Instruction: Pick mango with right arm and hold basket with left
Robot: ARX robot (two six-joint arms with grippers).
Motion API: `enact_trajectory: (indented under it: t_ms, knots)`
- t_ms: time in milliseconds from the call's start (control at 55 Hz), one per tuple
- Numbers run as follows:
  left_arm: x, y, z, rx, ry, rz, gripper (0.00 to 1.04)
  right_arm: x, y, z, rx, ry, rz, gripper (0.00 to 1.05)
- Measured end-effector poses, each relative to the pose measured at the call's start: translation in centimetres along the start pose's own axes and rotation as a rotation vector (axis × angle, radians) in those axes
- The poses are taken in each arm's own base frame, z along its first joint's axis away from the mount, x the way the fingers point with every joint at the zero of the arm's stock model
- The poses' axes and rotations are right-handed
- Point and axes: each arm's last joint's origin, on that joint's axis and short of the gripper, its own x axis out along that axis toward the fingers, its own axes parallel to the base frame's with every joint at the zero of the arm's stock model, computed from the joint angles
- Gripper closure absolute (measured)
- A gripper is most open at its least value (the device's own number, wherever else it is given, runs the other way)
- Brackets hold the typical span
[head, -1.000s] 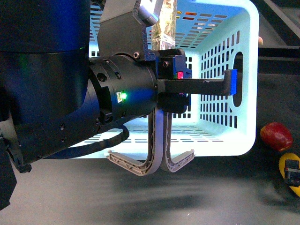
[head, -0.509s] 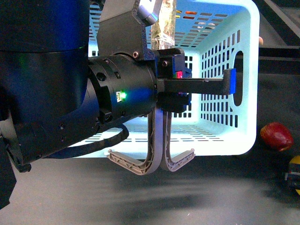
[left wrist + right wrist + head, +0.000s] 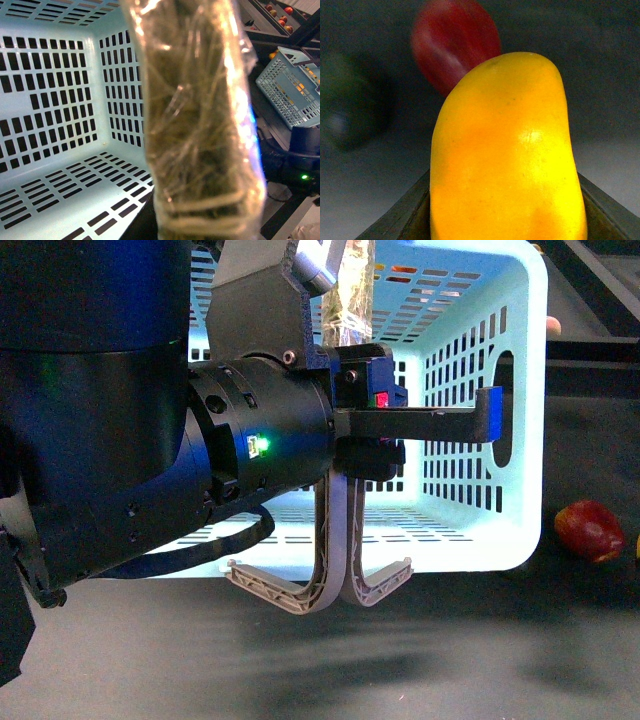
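Note:
The yellow-orange mango fills the right wrist view, and my right gripper is shut on it, a dark finger showing at each side. In the front view the mango and right gripper are past the right edge. The turquoise basket stands on the dark table, its grey-brown handles hanging over its near wall. My bulky black left arm crosses in front of it. The left gripper, its finger wrapped in clear film, is shut on the basket at the rim. The left wrist view looks onto the basket's slotted floor.
A red oval fruit lies on the table right of the basket and shows behind the mango. A blurred dark green fruit lies beside it. Another turquoise basket stands beyond the table edge.
The mango and the right gripper, low at the right edge a second ago, have moved out of the front view to the right. The basket's right wall shifted slightly left.

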Motion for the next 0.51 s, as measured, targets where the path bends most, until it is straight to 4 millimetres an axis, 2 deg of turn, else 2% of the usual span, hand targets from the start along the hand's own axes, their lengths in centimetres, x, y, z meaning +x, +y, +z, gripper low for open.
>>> enact_trajectory:
  t_ms: [145,273,400,509]
  knots:
    - [0.0,0.0,0.0,0.000,0.000,-0.001,1.00,-4.2,3.0,3.9,-0.027,-0.105,0.110,0.44]
    - [0.0,0.0,0.0,0.000,0.000,-0.001,1.00,-8.4,6.7,7.5,-0.068,-0.207,0.229,0.44]
    - [0.0,0.0,0.0,0.000,0.000,0.000,1.00,-11.2,9.5,9.9,-0.100,-0.288,0.300,0.44]
    - [0.0,0.0,0.0,0.000,0.000,0.000,1.00,-12.9,11.7,11.0,-0.129,-0.341,0.336,0.44]
